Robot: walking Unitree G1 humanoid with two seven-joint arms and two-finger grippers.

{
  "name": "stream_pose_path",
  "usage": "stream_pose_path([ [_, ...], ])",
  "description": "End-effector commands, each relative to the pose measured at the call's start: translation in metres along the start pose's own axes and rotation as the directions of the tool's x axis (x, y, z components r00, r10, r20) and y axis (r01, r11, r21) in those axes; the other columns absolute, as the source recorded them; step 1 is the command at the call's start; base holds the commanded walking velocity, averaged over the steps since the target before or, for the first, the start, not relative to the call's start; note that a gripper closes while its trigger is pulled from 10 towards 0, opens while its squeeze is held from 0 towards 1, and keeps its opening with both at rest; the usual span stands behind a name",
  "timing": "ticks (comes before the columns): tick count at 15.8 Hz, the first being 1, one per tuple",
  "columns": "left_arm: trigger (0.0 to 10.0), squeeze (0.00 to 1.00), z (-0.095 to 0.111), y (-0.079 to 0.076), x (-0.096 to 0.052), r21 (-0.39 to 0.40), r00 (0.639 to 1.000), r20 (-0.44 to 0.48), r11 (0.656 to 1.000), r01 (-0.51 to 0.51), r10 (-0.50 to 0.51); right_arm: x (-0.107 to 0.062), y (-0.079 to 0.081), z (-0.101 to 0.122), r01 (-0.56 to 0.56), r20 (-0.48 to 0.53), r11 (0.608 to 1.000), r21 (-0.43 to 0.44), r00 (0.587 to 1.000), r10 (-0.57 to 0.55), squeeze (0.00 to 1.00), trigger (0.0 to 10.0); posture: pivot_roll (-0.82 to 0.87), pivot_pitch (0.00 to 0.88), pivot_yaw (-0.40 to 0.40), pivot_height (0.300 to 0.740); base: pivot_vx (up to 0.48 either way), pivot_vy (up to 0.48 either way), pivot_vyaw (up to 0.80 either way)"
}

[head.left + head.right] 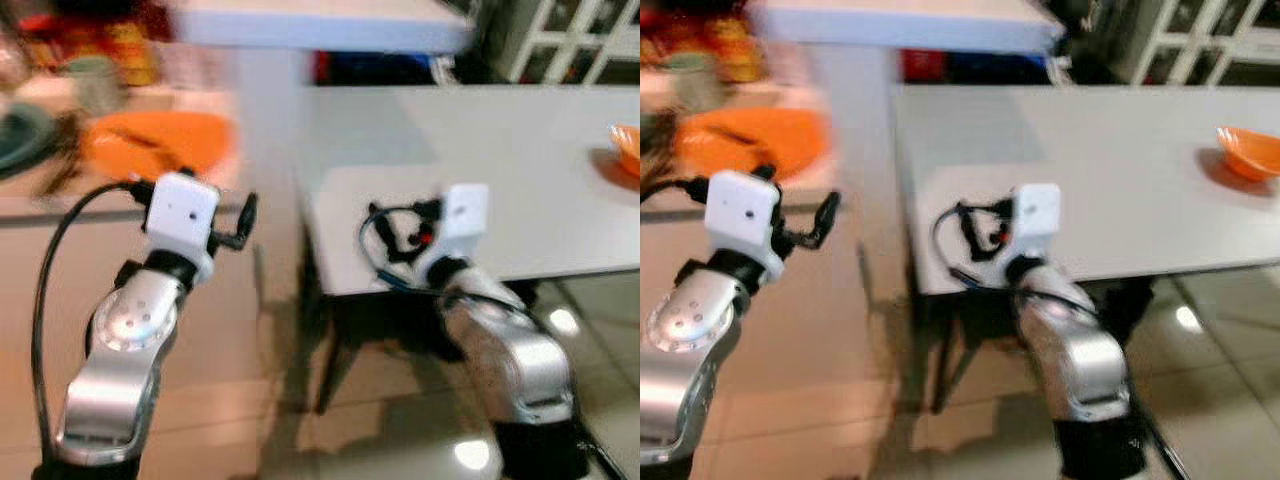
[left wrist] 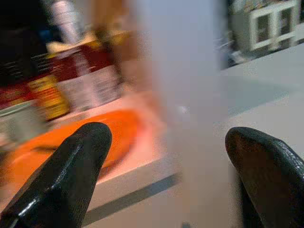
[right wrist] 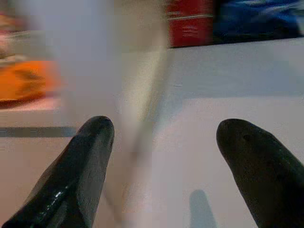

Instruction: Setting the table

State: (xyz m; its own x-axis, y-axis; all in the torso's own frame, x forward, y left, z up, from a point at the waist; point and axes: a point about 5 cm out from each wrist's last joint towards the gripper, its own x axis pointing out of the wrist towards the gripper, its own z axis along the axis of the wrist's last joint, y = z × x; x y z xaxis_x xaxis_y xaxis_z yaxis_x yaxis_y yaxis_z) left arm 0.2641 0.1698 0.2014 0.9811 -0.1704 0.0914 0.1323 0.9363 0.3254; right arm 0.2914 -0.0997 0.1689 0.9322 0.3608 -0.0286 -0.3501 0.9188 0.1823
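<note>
Left wrist view: left hand spread, empty.

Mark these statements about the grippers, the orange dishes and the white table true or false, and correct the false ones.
1. Both grippers hold nothing. True: the left gripper and the right gripper each show spread fingers with nothing between them.
2. An orange bowl sits at the white table's left corner. False: the orange bowl sits near the right side of the white table.
3. The orange plate rests on the white table. False: the orange plate lies on a separate counter to the left.
4. The right gripper is over the table's near edge. True.
</note>
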Motion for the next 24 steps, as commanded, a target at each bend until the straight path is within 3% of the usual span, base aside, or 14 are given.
stream_pose_path([
  [1, 10.0, 0.00, 0.002, -0.002, 0.001, 0.002, 1.000, 0.011, 1.000, 0.003, -0.003, -0.001, -0.005, 0.004, 0.009, 0.011, 1.000, -0.014, 1.000, -0.009, 0.00, 10.0, 0.08, 0.000, -0.039, 0.740, 0.000, 0.480, 0.00],
  [12, 10.0, 0.00, 0.006, 0.001, 0.003, -0.011, 0.999, 0.031, 1.000, -0.023, 0.023, 0.003, -0.009, 0.009, 0.051, 0.053, 0.999, -0.017, 0.997, -0.050, 0.00, 10.0, 0.08, 0.000, -0.043, 0.740, 0.000, 0.480, 0.00],
  [17, 10.0, 0.00, 0.014, 0.002, 0.003, -0.024, 0.997, 0.070, 0.999, -0.020, 0.022, 0.005, -0.010, 0.009, 0.067, 0.048, 0.998, 0.008, 0.997, -0.067, 0.00, 10.0, 0.08, 0.000, -0.042, 0.740, 0.000, 0.000, 0.00],
  [24, 10.0, 0.00, 0.016, 0.002, 0.002, -0.033, 0.996, 0.083, 0.999, -0.010, 0.013, 0.009, -0.006, 0.007, 0.056, 0.028, 0.998, -0.020, 0.998, -0.056, 0.00, 10.0, 0.08, 0.000, -0.042, 0.740, 0.364, 0.000, -0.26],
])
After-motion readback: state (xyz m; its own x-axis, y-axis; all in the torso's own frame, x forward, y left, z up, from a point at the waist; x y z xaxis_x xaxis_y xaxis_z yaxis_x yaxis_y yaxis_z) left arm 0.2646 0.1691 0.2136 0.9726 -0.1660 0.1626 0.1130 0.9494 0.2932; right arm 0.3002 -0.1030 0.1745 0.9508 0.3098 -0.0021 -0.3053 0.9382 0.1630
